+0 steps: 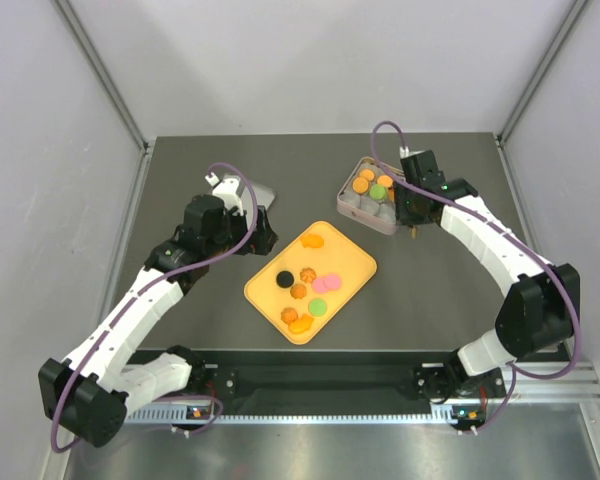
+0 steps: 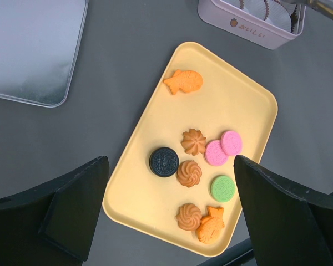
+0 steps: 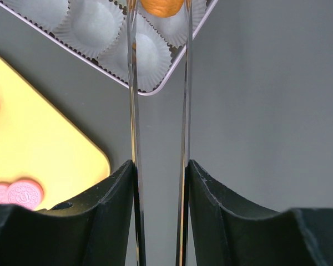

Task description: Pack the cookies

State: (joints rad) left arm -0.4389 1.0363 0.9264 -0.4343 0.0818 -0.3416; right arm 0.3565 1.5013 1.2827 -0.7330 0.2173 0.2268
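From the right wrist view, the right pincer (image 3: pixel 159 25) is closed on one small round orange toy cookie (image 3: pixel 162 5). It grips it between thin metal blades over the near corner of the pink square tin (image 2: pixel 250 30) lined with white paper cups (image 3: pixel 89 25). In the overhead view, upper right, several orange cookies and a green one (image 1: pixel 378 190) sit in that tin. The left pincer (image 2: pixel 170 163) hangs wide open, holding nothing, above the large pale yellow rounded-rectangle tray (image 2: pixel 155 122) at the middle of the dark table (image 1: pixel 430 290). Nine cookies (image 2: pixel 188 173) lie there: orange, pink, black, green. A silver metal lid (image 2: pixel 33 50) lies upper left.
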